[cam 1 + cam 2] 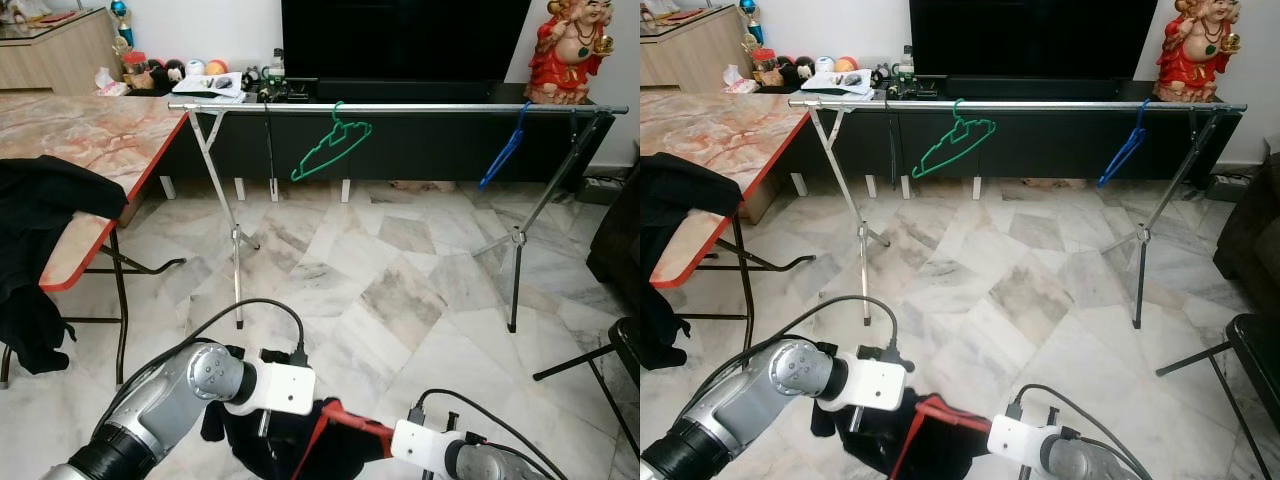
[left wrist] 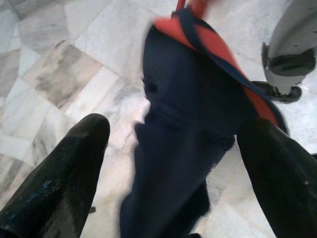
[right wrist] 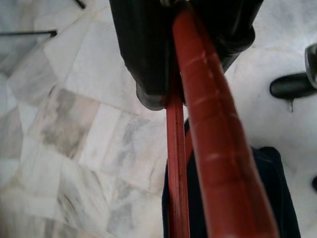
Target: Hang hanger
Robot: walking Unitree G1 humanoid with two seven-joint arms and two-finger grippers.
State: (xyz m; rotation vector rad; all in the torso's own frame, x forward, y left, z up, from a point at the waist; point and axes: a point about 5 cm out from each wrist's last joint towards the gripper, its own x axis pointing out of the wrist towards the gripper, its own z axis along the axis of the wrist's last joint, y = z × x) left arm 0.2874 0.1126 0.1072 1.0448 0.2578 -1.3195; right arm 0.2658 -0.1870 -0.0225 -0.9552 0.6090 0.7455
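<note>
Right gripper (image 3: 171, 59) clamped on red hanger (image 3: 208, 129) carrying dark garment (image 2: 183, 148) — left gripper (image 2: 173, 163) fingers spread around garment, rail (image 1: 400, 108) beyond.

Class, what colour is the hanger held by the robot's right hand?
Red; the hanger shows best in the right wrist view, gripped by the right hand.

A home living room: television (image 1: 400, 38), marble floor (image 1: 400, 290), clothes rail (image 1: 400, 107).

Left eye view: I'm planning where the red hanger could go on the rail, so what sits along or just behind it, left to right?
Balls on the cabinet → green hanger → blue hanger → red figurine.
</note>
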